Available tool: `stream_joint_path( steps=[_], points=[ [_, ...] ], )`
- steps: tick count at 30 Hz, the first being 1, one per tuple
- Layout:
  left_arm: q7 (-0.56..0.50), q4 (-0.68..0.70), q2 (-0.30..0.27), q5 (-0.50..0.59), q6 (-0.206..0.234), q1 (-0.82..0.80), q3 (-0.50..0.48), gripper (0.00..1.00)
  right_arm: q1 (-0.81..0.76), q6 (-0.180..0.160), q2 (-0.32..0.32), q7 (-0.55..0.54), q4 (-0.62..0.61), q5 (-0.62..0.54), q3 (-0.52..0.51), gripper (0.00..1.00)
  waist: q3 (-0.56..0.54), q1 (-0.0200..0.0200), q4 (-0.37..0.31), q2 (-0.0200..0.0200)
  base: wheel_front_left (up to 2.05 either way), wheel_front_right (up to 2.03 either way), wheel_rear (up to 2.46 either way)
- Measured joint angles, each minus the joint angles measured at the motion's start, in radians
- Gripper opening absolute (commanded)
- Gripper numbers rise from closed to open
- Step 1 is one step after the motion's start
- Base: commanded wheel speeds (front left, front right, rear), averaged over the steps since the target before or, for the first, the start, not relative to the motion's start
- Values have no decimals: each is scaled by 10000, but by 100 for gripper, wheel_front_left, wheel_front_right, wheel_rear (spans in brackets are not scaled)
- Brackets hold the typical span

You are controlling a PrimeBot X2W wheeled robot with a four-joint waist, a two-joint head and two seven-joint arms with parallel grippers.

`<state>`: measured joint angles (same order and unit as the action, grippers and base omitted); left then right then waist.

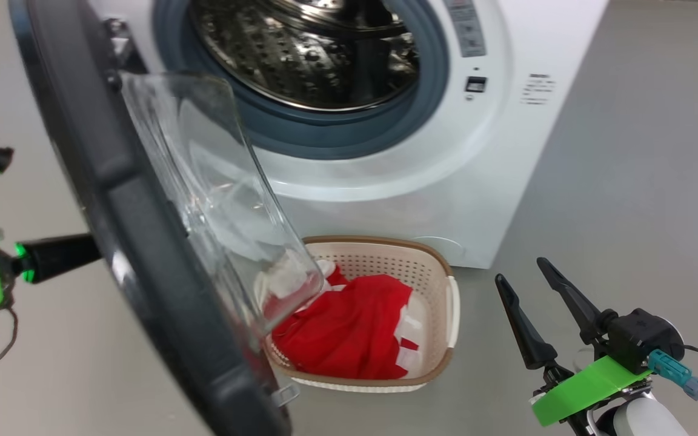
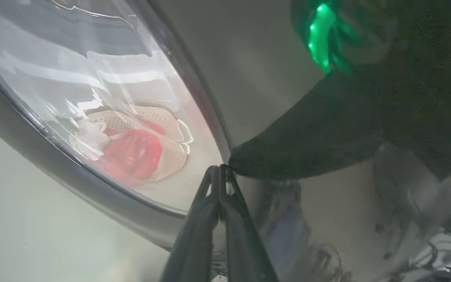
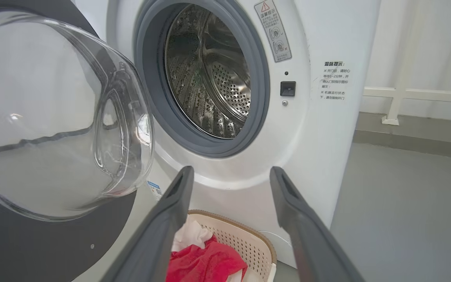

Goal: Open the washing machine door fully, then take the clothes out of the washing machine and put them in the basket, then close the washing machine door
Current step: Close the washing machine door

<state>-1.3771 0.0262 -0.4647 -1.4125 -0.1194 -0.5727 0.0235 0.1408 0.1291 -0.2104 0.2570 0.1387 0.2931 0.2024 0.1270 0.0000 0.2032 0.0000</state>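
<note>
Door status: the washing machine door stands swung open at 9 o'clock of the drum mouth, with its glass bowl bulging toward the basket.

Head view: the basket sits on the floor at 6 o'clock of the washing machine, just beside its front. The clothes, red with a white piece, lie inside. The door covers the basket's 9 o'clock end.

Right wrist view adds the steel drum, the grey gasket and the blue label low on the front.

Left wrist view gives the door's outer face, with basket and clothes seen warped through the glass.

Left gripper: fingers pressed together, empty, tips at the ring's edge; contact probable but too blurred to confirm.

Right gripper: at 4 o'clock in the head view, well apart from the door, jaws spread wide, empty, fingers pointing toward 11 o'clock.
</note>
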Motion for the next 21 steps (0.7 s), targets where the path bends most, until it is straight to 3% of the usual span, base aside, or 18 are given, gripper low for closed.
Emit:
stream_joint_path(
  steps=[21],
  points=[
    [1837,-552,696,554,-6,-1266,878,0,11,0,278,0,-102,-10,-203,100,375,0,-1919,0,0,0,0]
  ],
)
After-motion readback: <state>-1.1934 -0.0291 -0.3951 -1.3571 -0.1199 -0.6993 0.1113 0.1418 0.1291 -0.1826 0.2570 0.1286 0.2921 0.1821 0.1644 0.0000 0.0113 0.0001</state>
